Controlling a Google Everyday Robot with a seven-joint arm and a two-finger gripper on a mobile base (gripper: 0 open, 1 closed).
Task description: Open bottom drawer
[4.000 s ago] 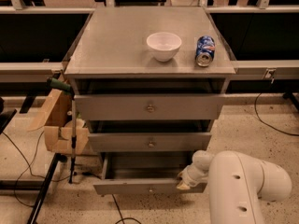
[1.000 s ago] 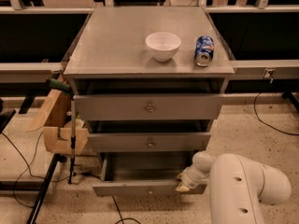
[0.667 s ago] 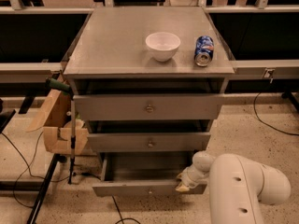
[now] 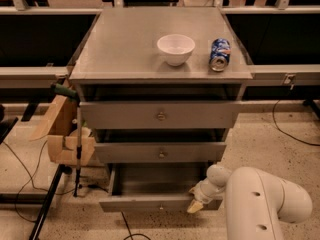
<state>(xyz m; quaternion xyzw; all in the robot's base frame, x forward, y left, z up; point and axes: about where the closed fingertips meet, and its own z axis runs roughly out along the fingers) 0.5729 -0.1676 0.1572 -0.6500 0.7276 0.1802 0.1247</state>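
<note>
The bottom drawer (image 4: 145, 203) sits lowest in the bench (image 4: 120, 59), below the middle drawer (image 4: 125, 153) and the top drawer (image 4: 120, 115). It stands well out from the frame, with its inside floor exposed, so the opening appears largely done. The hand (image 4: 196, 205) is at the right end of this drawer's front panel, touching or just beside the panel edge and well to the right of the small central knob (image 4: 161, 207). The hand is not clenched, its fingers being apart, but whether it is released or grasping the panel cannot be told from this view. The white arm (image 4: 265, 204) fills the lower right corner. To finish the step well, draw the panel straight outward along the drawer's travel. A pull applied at one end may skew the drawer and bind it, so keep the force level and the motion slow. Avoid lifting or jolting the bench, since a bowl (image 4: 175, 49) and a can (image 4: 220, 54) lying on its side rest on top.
</note>
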